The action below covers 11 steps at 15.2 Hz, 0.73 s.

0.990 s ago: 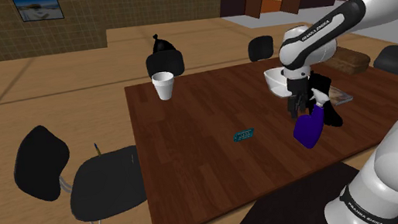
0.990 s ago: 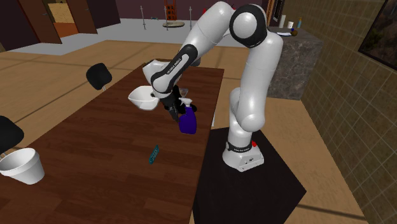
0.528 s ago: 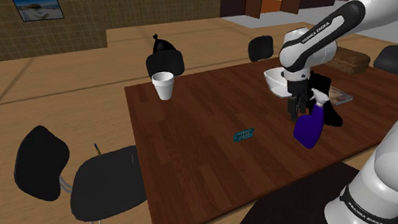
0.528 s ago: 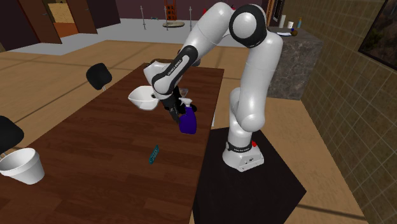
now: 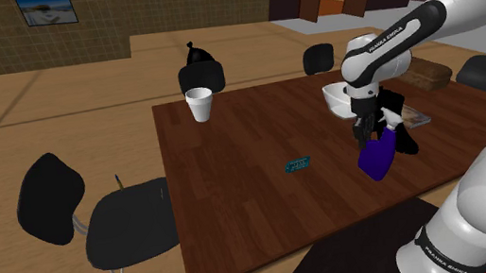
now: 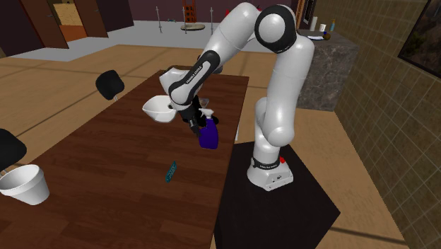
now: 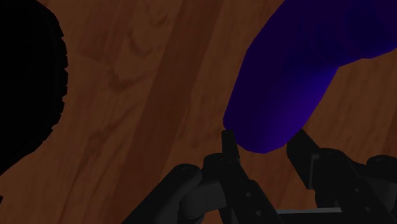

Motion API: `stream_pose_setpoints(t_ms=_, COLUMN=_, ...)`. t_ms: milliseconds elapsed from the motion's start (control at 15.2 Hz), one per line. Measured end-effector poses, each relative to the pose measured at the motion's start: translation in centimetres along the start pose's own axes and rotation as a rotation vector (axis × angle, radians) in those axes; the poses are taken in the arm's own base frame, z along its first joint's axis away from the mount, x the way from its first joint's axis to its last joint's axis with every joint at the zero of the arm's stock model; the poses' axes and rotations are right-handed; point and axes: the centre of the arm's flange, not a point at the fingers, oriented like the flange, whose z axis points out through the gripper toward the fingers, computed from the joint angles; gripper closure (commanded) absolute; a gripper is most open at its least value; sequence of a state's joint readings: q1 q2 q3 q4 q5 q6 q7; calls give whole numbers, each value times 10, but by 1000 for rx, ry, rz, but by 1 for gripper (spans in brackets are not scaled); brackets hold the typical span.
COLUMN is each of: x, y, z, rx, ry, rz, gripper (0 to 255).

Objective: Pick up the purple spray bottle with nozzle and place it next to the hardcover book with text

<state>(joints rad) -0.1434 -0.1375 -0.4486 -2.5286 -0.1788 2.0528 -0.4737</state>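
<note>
Presently, the step in hand is the grasp. The gripper (image 5: 370, 128) stands over the purple spray bottle (image 5: 376, 158), and in the wrist view its two black fingers (image 7: 228, 147) are a little apart, one on each flank of the bottle's narrow end and touching it, so it appears clasped. The bottle's rounded body rests on the dark wooden bench (image 5: 237, 179), near the edge facing the stand (image 5: 341, 254). I judge it gripped but not yet raised; whether it stands upright or leans I cannot tell.

The hardcover book (image 5: 419, 120) lies flat on the bench just beyond the bottle, toward the shoulder view's right. The next move therefore calls for a modest lift clear of the wood and a short carry to that side. The bottle should then be set down beside the cover, not on it. A white bowl (image 5: 336, 99) sits near the gripper on the far side and should be kept clear of. The bottle's curved, smooth-looking wall may slip if the hold is shallow.

Arm pose: the white arm (image 6: 279, 64) rises from the stand and bends at a high elbow. Its forearm slants down over the bench, and the hand points nearly straight down at the bottle
</note>
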Motion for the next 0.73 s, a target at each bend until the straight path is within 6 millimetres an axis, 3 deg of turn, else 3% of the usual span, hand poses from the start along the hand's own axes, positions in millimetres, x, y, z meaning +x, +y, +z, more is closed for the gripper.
stream_pose_setpoints(t_ms=264, x=0, y=0, z=-2, rx=0, ry=-1, rz=0, gripper=255)
stream_pose_setpoints(t_ms=726, x=-12, y=-4, z=-34, rx=1, ry=-1, rz=0, gripper=255)
